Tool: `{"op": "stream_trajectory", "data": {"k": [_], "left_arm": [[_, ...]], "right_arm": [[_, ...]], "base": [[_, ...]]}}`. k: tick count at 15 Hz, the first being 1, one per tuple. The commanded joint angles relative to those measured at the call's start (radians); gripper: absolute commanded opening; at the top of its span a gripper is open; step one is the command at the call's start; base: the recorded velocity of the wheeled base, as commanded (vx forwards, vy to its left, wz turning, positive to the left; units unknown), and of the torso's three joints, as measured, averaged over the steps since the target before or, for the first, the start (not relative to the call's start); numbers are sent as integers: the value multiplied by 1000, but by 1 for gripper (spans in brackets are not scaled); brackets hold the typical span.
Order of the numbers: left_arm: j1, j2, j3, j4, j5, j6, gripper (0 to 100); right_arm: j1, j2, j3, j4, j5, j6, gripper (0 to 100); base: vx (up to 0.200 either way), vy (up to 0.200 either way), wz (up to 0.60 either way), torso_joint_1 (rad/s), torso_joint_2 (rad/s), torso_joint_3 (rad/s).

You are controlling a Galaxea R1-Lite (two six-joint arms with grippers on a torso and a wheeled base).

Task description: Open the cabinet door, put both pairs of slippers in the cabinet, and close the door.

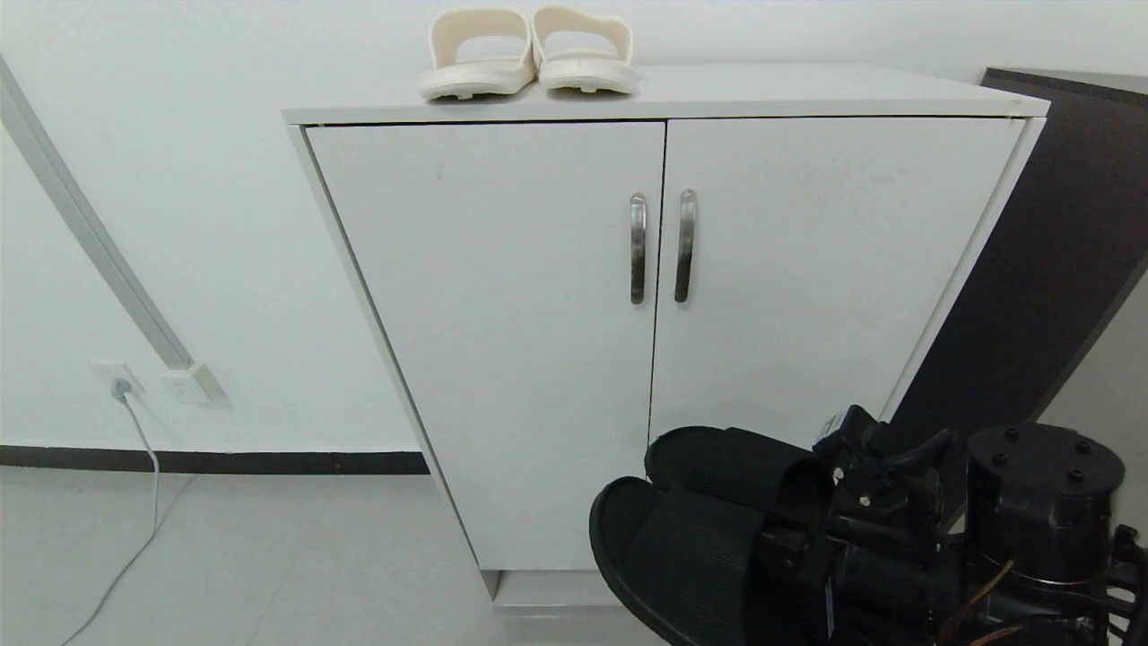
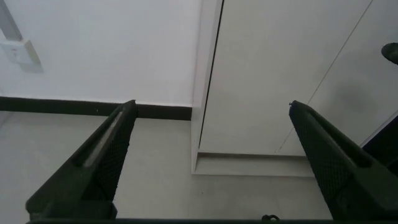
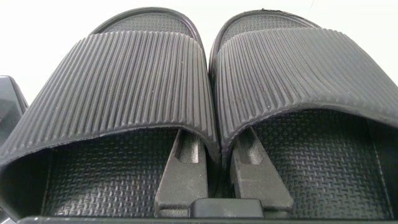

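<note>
**Doors shut, black pair carried in one grip**

Cabinet (image 1: 502,359) stands against the wall with both doors closed, so you must open one first. The black slippers (image 1: 717,529) hang low before the right door. The right gripper (image 3: 216,146) has one finger (image 3: 183,180) inside each shoe and pinches their touching inner walls, so both travel as one. The cream slippers (image 1: 529,54) wait side by side on the cabinet top. The left gripper (image 2: 211,149) is spread wide and holds nothing; I judge it free for the handles (image 1: 638,248), close together at the middle. You find no readable label or writing.
</note>
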Motion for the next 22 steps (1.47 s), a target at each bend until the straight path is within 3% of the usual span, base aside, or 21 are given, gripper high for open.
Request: {"op": "stream_trajectory", "data": {"k": [1, 10, 11, 12, 13, 15, 18, 20, 22], "left_arm": [[0, 0, -1, -1, -1, 1, 100], [-3, 40, -27, -5, -17, 36, 100], [-6, 69, -63, -7, -19, 24, 100], [-32, 193, -158, -11, -34, -53, 100], [-58, 256, -190, -13, -53, -54, 100], [-113, 362, -235, -13, -109, -54, 100], [-159, 498, -270, -18, -251, -54, 100], [-159, 590, -294, -71, -320, -54, 100], [-161, 735, -320, -199, -410, -54, 100]], "right_arm": [[0, -6, 9, 0, 1, -2, 0], [-1, 2, 17, 0, 1, -2, 0], [-1, 2, 17, 2, 0, -2, 0], [0, 0, 15, 0, 1, -2, 0], [2, 0, 14, 0, 1, -4, 0], [2, 0, 17, 2, 1, -24, 0], [2, 12, 12, 0, 3, -24, 0], [2, 20, 12, 0, 4, -22, 0], [0, 35, 12, -1, 1, -22, 0]], "base": [[0, 0, 0, 2, 100, 95], [0, 0, 0, 0, 6, 5], [0, 0, 0, 0, 0, 0], [0, 0, 0, 0, 0, 0], [0, 0, 0, 0, 0, 0], [0, 0, 0, 0, 0, 0], [0, 0, 0, 0, 0, 0], [0, 0, 0, 0, 0, 0], [0, 0, 0, 0, 0, 0]]}}
